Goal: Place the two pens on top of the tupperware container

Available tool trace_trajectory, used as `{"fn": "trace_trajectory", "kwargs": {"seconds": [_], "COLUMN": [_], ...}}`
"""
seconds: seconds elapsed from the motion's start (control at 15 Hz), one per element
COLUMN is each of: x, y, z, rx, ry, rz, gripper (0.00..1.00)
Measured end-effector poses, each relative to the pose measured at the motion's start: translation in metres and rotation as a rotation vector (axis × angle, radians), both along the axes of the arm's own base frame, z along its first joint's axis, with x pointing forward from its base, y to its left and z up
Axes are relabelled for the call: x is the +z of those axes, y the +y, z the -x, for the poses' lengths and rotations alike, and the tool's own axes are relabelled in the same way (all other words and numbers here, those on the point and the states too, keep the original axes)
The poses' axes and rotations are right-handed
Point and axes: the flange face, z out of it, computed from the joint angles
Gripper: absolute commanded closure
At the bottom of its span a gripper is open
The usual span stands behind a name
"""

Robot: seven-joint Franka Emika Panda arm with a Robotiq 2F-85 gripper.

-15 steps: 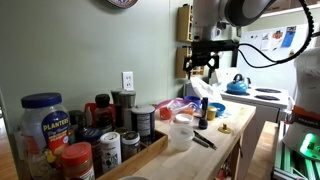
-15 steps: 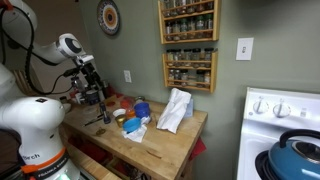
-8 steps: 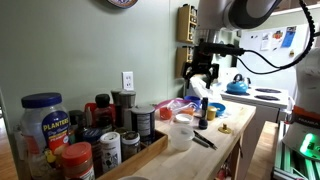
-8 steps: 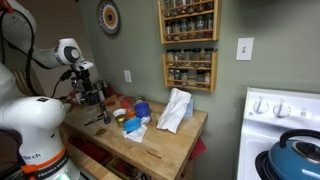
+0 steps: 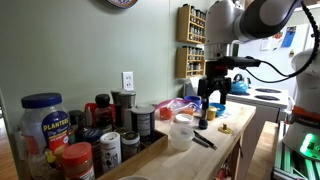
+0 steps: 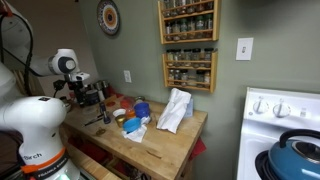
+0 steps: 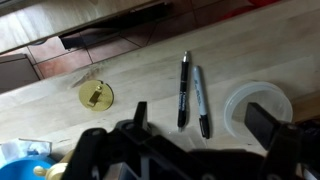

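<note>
Sage-green wall, 2 wooden spice racks, white stove, pale wooden counter.

the big blue-lidded jar at the near end of the counter carries the 1 word that can be read: "planters", in pale letters on its blue label. the smaller print below it is too small to make out. the spice jars beside it have labels, but none is legible. the robot's white base bears a few dark letters low on its front, too blurred to read. in the wrist view the 2 pens show faint marks along their barrels, unreadable. the jars on the wall rack are too small to read.
</note>
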Motion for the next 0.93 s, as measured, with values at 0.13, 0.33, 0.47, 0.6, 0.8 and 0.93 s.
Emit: {"fn": "trace_trajectory", "kwargs": {"seconds": [0.13,0.33,0.47,0.6,0.8,0.93], "x": [0.0,0.0,-0.007,-0.017,-0.037,-0.051], "y": [0.0,0.001,0.005,0.011,0.019,0.021], "z": [0.0,0.0,0.001,0.001,0.004,0.007], "rx": [0.005,0.012,0.041,0.079,0.137,0.158], "ry": [0.0,0.001,0.0,-0.011,-0.042,-0.058], "rz": [-0.001,0.001,0.009,0.002,-0.023,-0.034], "gripper": [0.0,0.0,0.0,0.0,0.0,0.0]}}
